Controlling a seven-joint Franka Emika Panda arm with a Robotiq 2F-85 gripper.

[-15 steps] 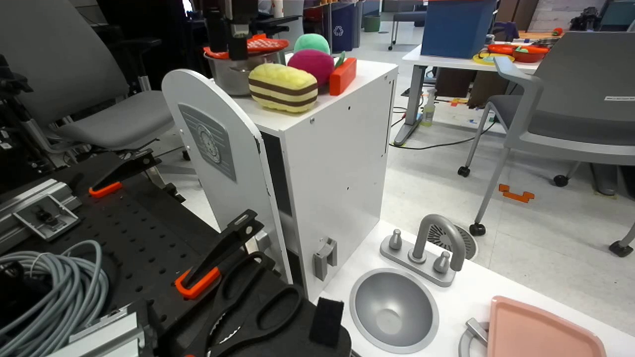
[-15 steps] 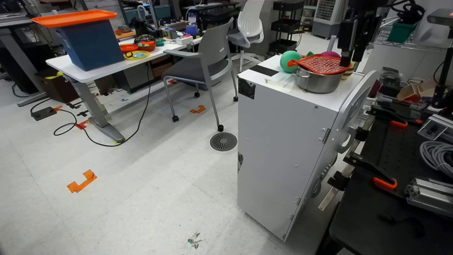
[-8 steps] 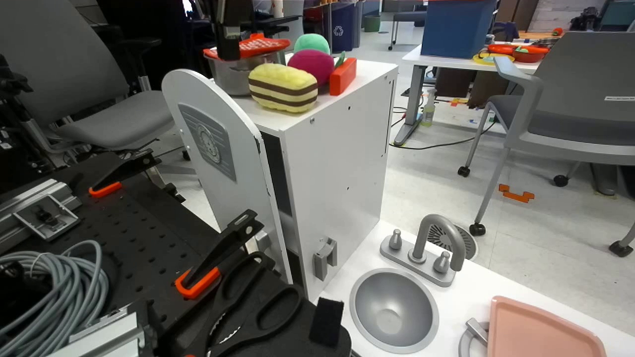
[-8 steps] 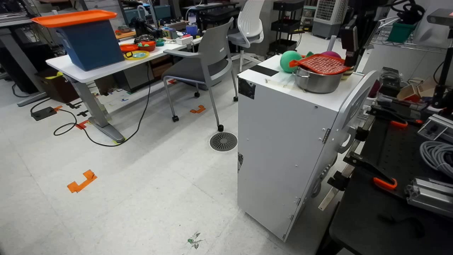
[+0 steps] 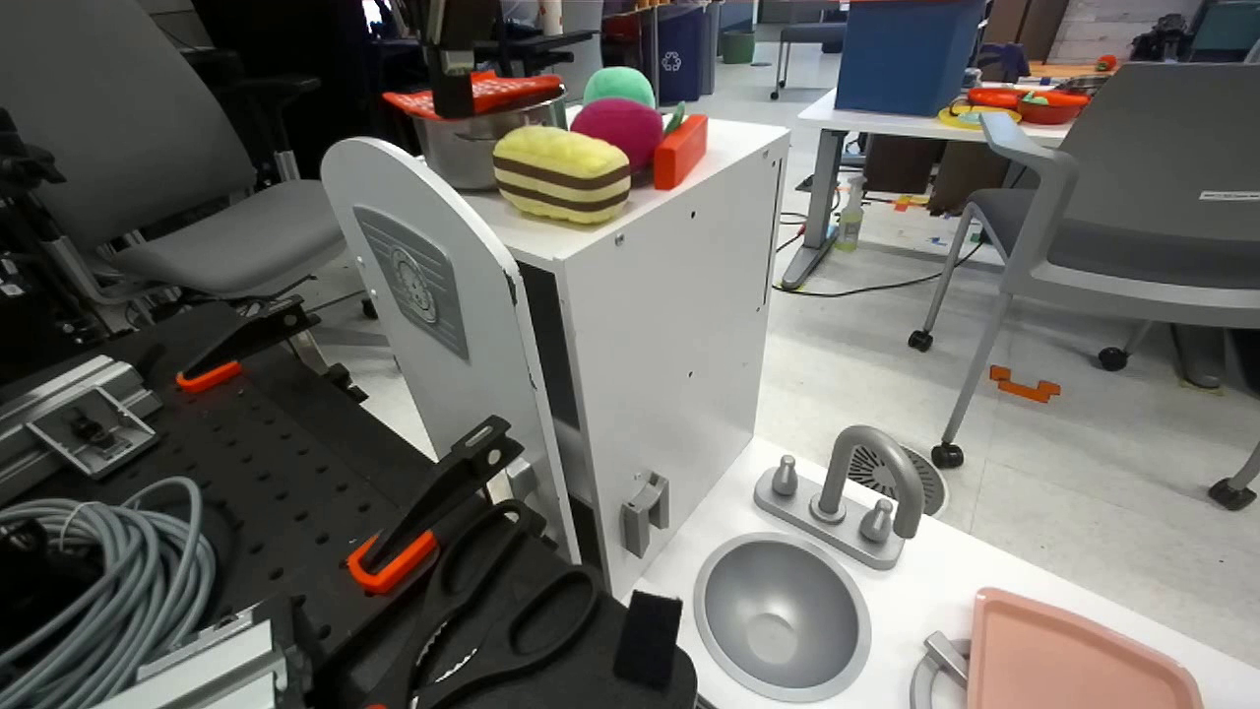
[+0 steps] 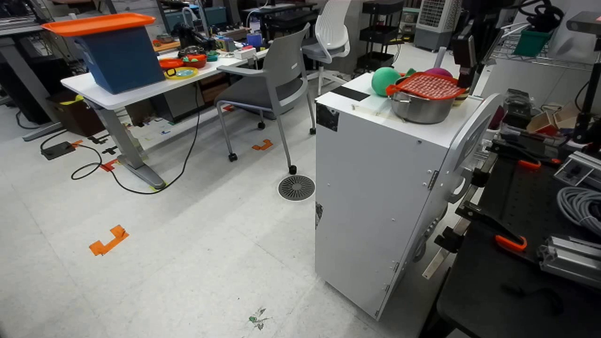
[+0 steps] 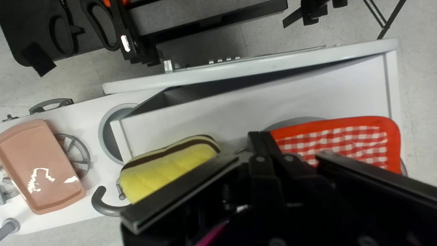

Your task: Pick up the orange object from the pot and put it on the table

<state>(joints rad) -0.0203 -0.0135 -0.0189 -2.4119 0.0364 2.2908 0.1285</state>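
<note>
One Robotiq gripper point(image 7: 261, 135): jaws stood together at the edge of the red-orange gingham pot holder point(image 7: 344, 147); whether cloth was pinched between them could not be told. Pot holder: lay across the round metal pot point(image 6: 420, 111), near the tabletop point(image 6: 448, 134) edge opposite the sink point(image 5: 748, 606). One plush layer cake point(image 5: 561, 177): near the sink-side corner by the door point(image 5: 472, 404). One red-orange bar point(image 5: 679, 153): along the sink-side edge.

In the wrist view, the gripper point(image 7: 262, 136) has its two dark fingers point(image 7: 255, 145) close together. In both exterior views, it points down.
</note>
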